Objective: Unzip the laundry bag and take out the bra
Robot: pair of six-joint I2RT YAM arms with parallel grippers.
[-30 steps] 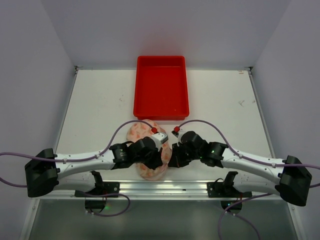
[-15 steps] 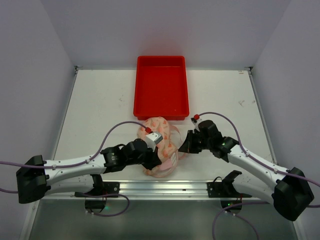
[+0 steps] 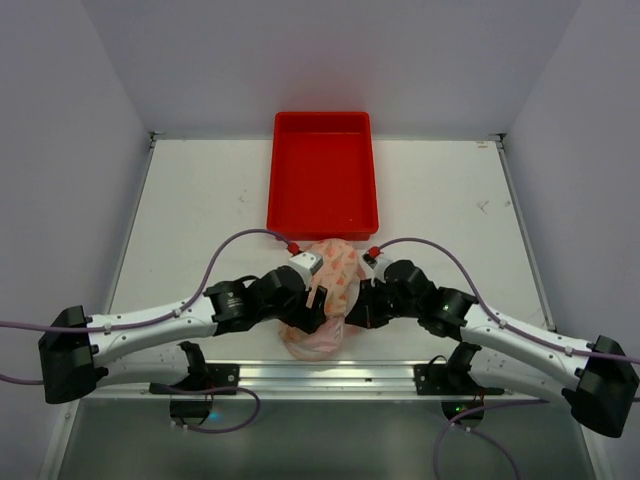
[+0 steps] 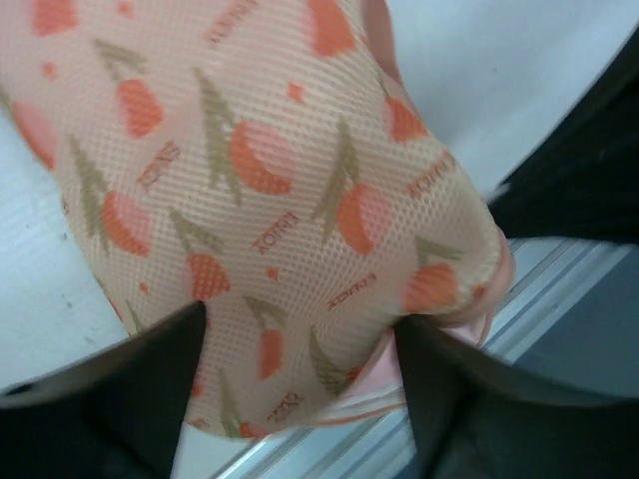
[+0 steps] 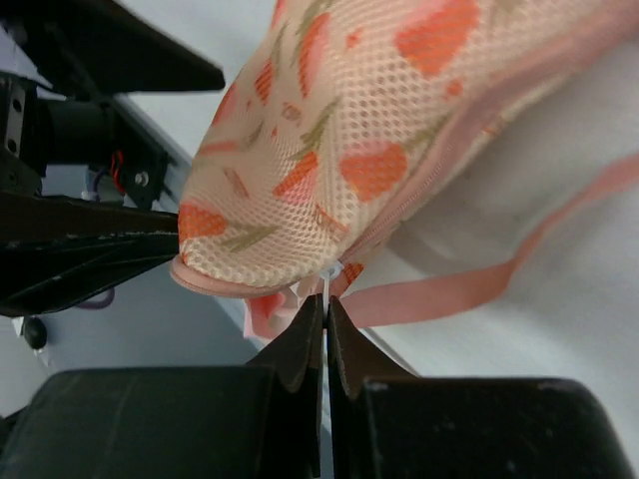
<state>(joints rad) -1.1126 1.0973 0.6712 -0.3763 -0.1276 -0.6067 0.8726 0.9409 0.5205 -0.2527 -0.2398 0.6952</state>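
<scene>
The laundry bag (image 3: 336,272), cream-pink mesh with orange print, lies bunched between both arms near the table's front edge. My left gripper (image 3: 308,312) is open, its dark fingers (image 4: 120,389) standing wide on either side of the bag's rounded end (image 4: 290,200). My right gripper (image 5: 324,317) is shut on the small white zipper pull (image 5: 326,279) at the bag's pink-trimmed edge. A little pale pink fabric (image 5: 262,311) pokes out beside the zipper and a pink strap (image 5: 479,284) trails across the table. The bra itself is otherwise hidden inside the bag.
A red rectangular tray (image 3: 322,233) stands just behind the bag, at the middle of the white table (image 3: 190,210). A metal rail (image 3: 330,375) runs along the front edge under both arms. Walls close in the table on left, right and back.
My left gripper has opened and now straddles the bag's end. My right gripper, still shut, has drawn left and nearer, and the bag has stretched toward the front edge.
</scene>
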